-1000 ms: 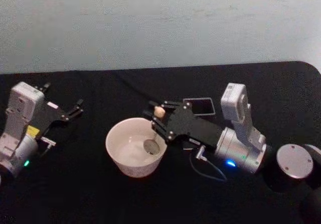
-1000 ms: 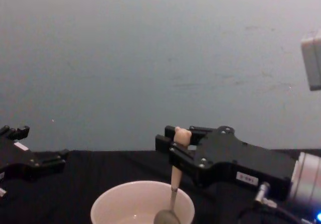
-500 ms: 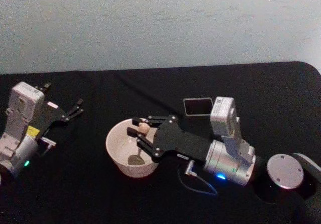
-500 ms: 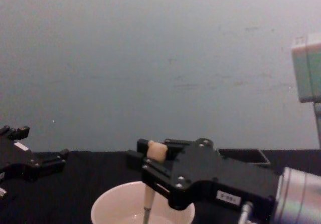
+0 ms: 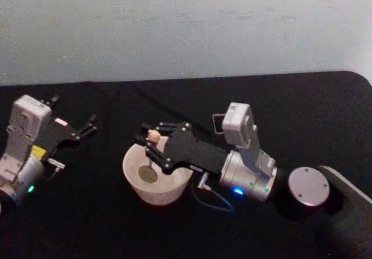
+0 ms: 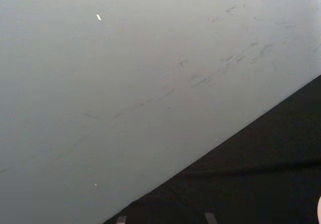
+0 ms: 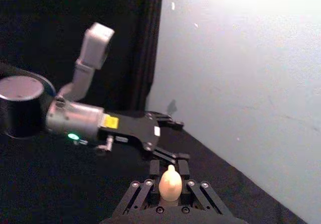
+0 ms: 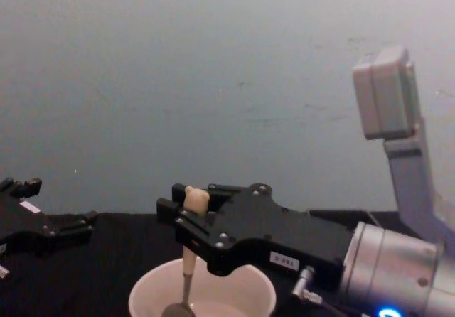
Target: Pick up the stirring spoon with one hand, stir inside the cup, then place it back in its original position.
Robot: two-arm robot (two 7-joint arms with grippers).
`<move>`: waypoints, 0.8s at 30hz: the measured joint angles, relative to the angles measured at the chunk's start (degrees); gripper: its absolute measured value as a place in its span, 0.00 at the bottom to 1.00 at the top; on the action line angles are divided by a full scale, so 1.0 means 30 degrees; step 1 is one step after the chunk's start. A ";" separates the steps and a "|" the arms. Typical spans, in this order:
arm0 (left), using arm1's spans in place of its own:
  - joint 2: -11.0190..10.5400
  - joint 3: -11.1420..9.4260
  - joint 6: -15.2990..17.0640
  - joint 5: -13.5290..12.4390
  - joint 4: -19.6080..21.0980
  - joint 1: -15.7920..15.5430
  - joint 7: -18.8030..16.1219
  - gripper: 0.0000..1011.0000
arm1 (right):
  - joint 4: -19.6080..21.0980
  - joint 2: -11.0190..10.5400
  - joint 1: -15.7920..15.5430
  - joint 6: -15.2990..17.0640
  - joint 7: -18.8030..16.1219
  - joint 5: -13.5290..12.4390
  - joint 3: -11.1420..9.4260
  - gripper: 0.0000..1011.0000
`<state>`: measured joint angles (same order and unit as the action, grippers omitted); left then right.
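Right tool (image 5: 149,141), clamped on spoon (image 5: 153,136), has swept across cup (image 5: 132,179) from right rim to left half, bowl down inside, so stirring judged under way; left tool (image 5: 87,125) idle, fingers spread, well left of cup.

The right arm (image 5: 250,175) reaches in from 4 o'clock toward centre, forearm low and near level; the right gripper (image 5: 150,145) points to 10 o'clock, fingers clamped on the spoon (image 5: 153,136); the left arm (image 5: 20,154) sits parked at 9 o'clock; the left gripper (image 5: 73,112) aims toward 2 o'clock, fingers spread.
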<state>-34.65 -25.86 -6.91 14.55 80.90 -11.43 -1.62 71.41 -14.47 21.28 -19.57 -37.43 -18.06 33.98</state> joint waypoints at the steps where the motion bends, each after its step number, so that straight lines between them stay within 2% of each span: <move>1: 0.0000 -0.0001 0.0000 0.0000 0.0000 0.0000 0.0000 0.99 | -0.0168 0.0056 0.0072 -0.0017 0.0066 0.0077 -0.0005 0.21; 9: 0.0000 -0.0001 0.0000 0.0000 0.0000 0.0001 0.0000 0.99 | -0.1199 0.0440 0.0548 -0.0101 0.0722 0.0576 -0.0345 0.21; 24: 0.0000 -0.0001 0.0000 0.0001 -0.0001 0.0000 0.0000 0.99 | -0.1433 0.0500 0.0593 -0.0099 0.0903 0.0932 -0.0748 0.21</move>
<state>-34.65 -25.86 -6.91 14.55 80.90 -11.43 -1.62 67.11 -12.97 23.06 -19.87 -34.72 -15.26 31.74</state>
